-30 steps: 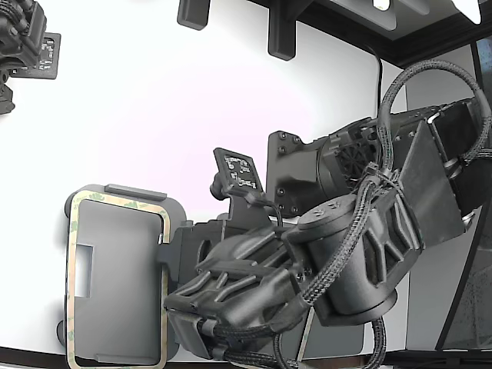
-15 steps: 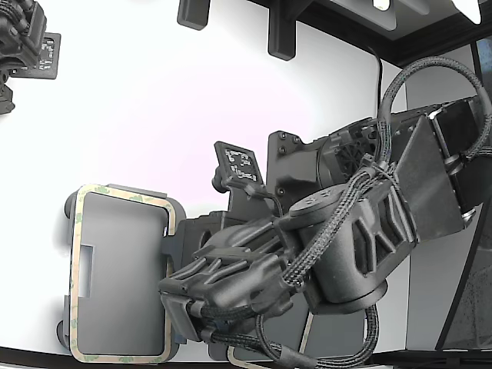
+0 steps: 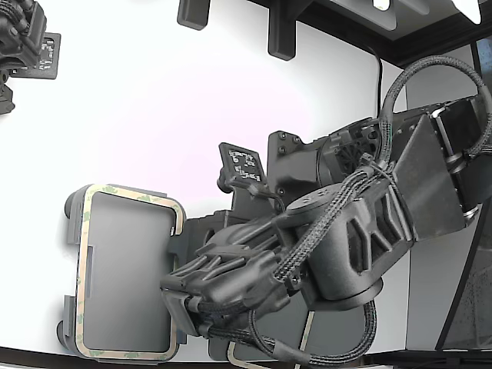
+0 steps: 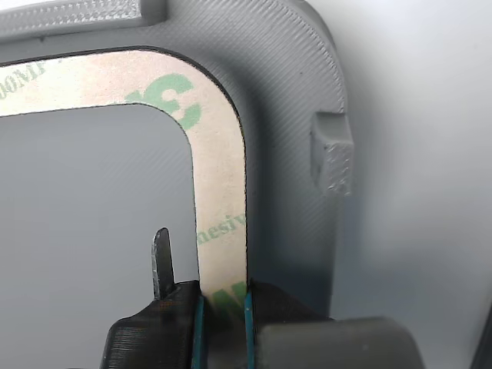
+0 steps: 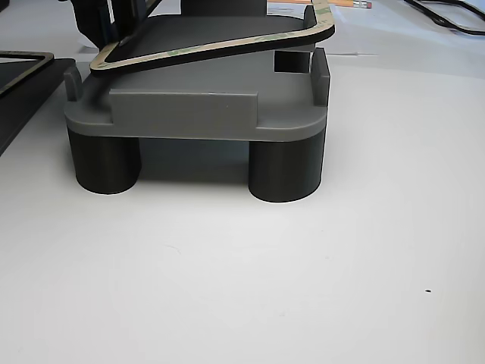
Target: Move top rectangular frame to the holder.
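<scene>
My gripper [image 4: 223, 296] is pinched tight on one long side of the thin tan rectangular frame with the green blotchy print and dark inner edge [image 4: 219, 192]. Both dark pads [image 4: 280, 307] are pressed against the strip in the wrist view, with nothing else between them.

The frame sits over the light grey plastic holder plate with rounded corners and raised edge tabs [image 4: 292, 92], but it isn't flat yet. In the other view the frame [image 5: 220, 47] is tilted. One side rests low near the holder's top surface and the opposite side is lifted clear above a tab. The holder [image 5: 189, 114] stands on two short dark cylindrical feet [image 5: 284, 171] that I can see from that side.

In the exterior view the frame [image 3: 83, 261] outlines the holder [image 3: 127, 273] almost all the way round. This is near the white counter's [image 3: 154, 100] bottom edge, toward the exterior view's left.

Count so far:
- One frame in my grip.
- One holder.
- A sliver of a second look-alike tan frame [image 3: 242, 359] peeking out under my arm at the counter's bottom edge. It's mostly hidden.
- A dark mat with a frame outline [image 5: 19, 72] at the edge of the other view. It may be the same one, but I can't tell.
</scene>
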`<state>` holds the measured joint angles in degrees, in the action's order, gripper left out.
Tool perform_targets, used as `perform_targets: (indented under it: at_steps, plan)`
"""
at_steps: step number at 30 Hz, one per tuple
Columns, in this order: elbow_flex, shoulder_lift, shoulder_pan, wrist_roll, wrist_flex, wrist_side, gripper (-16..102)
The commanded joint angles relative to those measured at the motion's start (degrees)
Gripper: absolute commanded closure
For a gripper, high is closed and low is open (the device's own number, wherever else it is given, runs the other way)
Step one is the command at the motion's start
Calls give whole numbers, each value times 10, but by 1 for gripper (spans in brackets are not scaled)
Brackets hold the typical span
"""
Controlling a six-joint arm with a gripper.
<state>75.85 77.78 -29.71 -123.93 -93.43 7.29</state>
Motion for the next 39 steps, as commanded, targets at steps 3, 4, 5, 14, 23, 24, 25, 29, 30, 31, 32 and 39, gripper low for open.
perform_targets:
  at_steps: [3, 4, 5, 14, 23, 24, 25, 29, 30, 31, 32, 39]
  plan:
    - [-3, 23, 9, 2, 4, -3, 97]
    - [-3, 22, 9, 0, 5, -4, 97]
    - [-3, 21, 9, -1, 6, -4, 97]
    - [-1, 15, 8, -2, 9, -6, 97]
    - [6, 12, 8, 0, 9, -13, 97]
    - [8, 12, 8, 0, 9, -13, 97]
    - [10, 13, 8, 0, 9, -13, 97]
    - [11, 12, 8, -4, 10, -13, 97]
    - [11, 12, 8, -4, 11, -13, 97]
    - [14, 12, 7, -5, 14, -14, 97]
    - [18, 12, 7, -5, 16, -15, 97]
    - [26, 13, 7, -7, 23, -18, 97]
